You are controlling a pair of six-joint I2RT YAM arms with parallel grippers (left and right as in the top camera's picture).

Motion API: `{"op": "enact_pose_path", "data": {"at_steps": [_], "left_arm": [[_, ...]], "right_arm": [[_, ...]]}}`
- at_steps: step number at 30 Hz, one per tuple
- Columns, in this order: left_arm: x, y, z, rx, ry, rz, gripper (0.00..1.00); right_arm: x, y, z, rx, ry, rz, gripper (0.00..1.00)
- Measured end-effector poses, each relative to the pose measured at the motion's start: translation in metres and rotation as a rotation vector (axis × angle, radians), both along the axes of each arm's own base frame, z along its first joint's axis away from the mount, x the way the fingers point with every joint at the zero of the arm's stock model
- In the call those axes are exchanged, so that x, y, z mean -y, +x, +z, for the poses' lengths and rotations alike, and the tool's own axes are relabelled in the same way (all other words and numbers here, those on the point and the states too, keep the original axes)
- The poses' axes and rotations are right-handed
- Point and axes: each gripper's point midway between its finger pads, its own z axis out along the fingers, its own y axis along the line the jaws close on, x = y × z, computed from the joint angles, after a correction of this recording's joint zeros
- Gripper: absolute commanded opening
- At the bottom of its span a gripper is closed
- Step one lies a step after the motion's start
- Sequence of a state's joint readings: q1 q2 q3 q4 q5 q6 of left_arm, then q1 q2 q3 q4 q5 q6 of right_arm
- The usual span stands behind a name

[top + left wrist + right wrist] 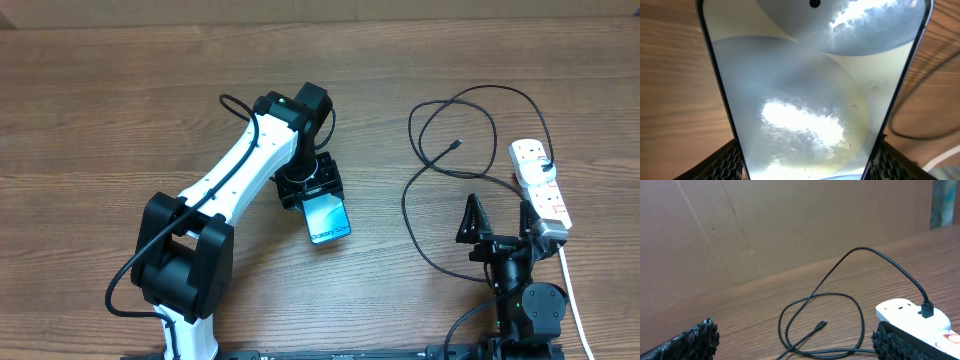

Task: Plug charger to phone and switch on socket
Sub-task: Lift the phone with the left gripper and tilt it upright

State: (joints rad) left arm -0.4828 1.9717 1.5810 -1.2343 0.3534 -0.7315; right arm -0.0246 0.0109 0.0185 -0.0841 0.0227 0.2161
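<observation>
**Phone held by left gripper, cable lying loose**

Phone (328,218) is held by the left gripper (308,190), well apart from the power strip (540,180) and to its left. The phone is held above the wooden table (90,110), not resting on it. In the left wrist view the frame is filled by the lit screen, and a finger (725,161) is pressed against each long edge (the jaws are partly closed, gripping the phone across its width). The right gripper (497,218) is positioned just beside the near end of the power strip, its fingers spread wide with nothing between them. The black cable (862,248) is laid in loose loops beside the power strip, on the side toward the phone. One end is plugged into the strip. The small free plug (457,145) is seen lying on the table between strip and phone, touching neither.
</observation>
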Motion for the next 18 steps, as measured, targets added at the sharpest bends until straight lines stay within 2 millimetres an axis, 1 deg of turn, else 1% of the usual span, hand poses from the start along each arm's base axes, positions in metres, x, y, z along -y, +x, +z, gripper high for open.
{"op": "enact_pose_path", "data": {"at_steps": [4,8,12,18], "left_arm": [[0.010,-0.004,0.005,-0.045,-0.064,0.033,0.62],[0.013,-0.004,0.010,-0.079,-0.123,0.065,0.62],[0.011,0.000,0.015,-0.103,-0.173,0.106,0.61],[0.004,0.011,0.022,-0.126,-0.242,0.167,0.61]], "right_arm": [[0.000,0.000,0.000,0.000,0.000,0.000,1.00],[0.000,0.000,0.000,0.001,0.000,0.000,1.00],[0.000,0.000,0.000,0.000,0.000,0.000,1.00],[0.000,0.000,0.000,0.000,0.000,0.000,1.00]]}}
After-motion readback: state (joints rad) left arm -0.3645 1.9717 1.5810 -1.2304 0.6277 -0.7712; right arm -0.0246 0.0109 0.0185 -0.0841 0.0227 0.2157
